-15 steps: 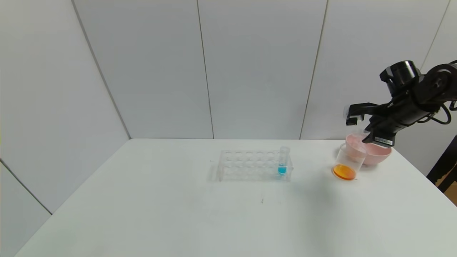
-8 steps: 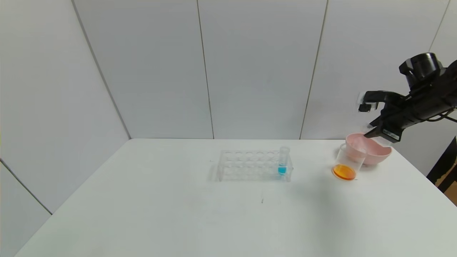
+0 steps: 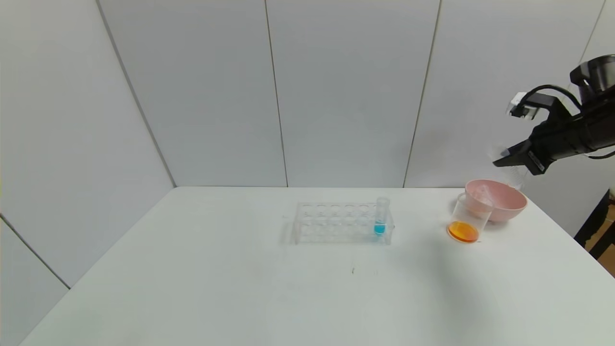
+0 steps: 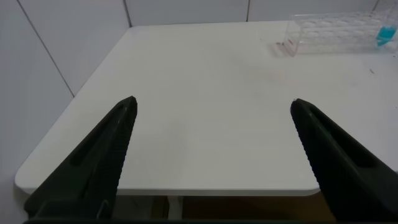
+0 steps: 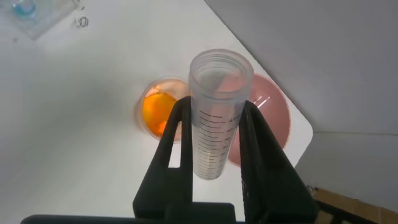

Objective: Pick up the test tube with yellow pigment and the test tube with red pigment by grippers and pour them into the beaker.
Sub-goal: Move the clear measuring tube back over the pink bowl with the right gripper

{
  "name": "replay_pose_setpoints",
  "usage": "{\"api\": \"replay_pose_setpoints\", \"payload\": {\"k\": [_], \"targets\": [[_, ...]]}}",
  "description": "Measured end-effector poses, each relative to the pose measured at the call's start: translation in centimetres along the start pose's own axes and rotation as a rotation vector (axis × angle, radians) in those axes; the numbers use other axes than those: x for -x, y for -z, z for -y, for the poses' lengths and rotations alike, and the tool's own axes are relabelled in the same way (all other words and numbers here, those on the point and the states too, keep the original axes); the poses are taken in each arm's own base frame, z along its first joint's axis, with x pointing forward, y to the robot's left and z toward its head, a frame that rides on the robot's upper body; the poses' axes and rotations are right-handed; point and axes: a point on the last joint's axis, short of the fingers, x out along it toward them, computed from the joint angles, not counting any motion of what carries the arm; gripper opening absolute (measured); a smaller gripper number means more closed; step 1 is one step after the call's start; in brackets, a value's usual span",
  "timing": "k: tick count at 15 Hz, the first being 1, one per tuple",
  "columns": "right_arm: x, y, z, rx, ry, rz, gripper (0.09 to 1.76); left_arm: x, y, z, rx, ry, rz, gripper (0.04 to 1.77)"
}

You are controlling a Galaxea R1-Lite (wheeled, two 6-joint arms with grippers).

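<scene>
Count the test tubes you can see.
2: a blue tube standing in the rack, and an empty tube clamped in the right gripper above the bowl. Another may lie hidden in the bowl.

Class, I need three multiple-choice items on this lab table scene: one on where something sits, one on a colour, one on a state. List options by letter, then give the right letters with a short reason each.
1. Where does the beaker stand?
A. Inside the tube rack
B. On the table, in front of the pink bowl
C. At the table's left edge

2. What colour is the liquid in the one tube standing in the tube rack?
A. Blue
B. Green
C. Purple

3. What is the right hand doing?
A. Open above the rack
B. Resting on the table
C. Shut on a clear test tube, raised above the bowl

Answers:
1 B: the head view shows it on the table, overlapping the bowl's near side.
2 A: the blue-liquid tube stands at the rack's right end.
3 C: the right wrist view shows the tube clamped between the fingers, with nothing coloured visible in it.
</scene>
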Motion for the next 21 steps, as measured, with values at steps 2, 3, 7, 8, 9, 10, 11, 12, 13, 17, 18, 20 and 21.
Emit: {"api": "replay_pose_setpoints", "payload": {"k": [2,3,7,8,9,10,11,12,13,17,18,20,21], "targets": [[0.5,-0.4,0.3,-0.064,0.016,0.049,0.5,0.0,0.0,0.0,0.0,0.0,0.0,1.76],[0.7,-0.5,0.5,-0.09,0.021,0.067,0.5,0.0,0.0,0.0,0.0,0.0,0.0,1.76],[1.8,-0.7,1.5,-0.189,0.075,0.138,0.5,0.0,0.0,0.0,0.0,0.001,0.0,1.76],[1.9,-0.7,1.7,-0.208,0.081,0.148,0.5,0.0,0.0,0.0,0.0,0.001,0.0,1.76],[2.1,-0.6,1.9,-0.215,0.091,0.152,0.5,0.0,0.0,0.0,0.0,0.001,0.0,1.76],[2.2,-0.5,2.1,-0.218,0.106,0.158,0.5,0.0,0.0,0.0,0.0,0.001,0.0,1.76],[2.3,-0.5,2.4,-0.231,0.122,0.172,0.5,0.0,0.0,0.0,0.0,0.0,0.0,1.76],[2.4,-0.6,2.8,-0.259,0.143,0.199,0.5,0.0,0.0,0.0,0.0,0.0,0.0,1.76],[2.3,-0.7,3.3,-0.291,0.167,0.231,0.5,0.0,0.0,0.0,0.0,0.001,0.0,1.76],[0.5,-0.2,4.6,-0.392,0.265,0.254,0.5,0.0,0.0,0.0,0.0,0.0,0.0,1.76],[-0.2,0.1,4.9,-0.418,0.293,0.251,0.5,0.0,0.0,0.0,0.0,0.0,0.0,1.76],[-1.8,0.6,5.6,-0.479,0.351,0.268,0.5,0.0,0.0,0.0,0.0,0.0,0.0,1.76],[-2.7,1.0,5.8,-0.501,0.37,0.267,0.5,0.0,0.0,0.0,0.0,0.0,0.0,1.76]]}}
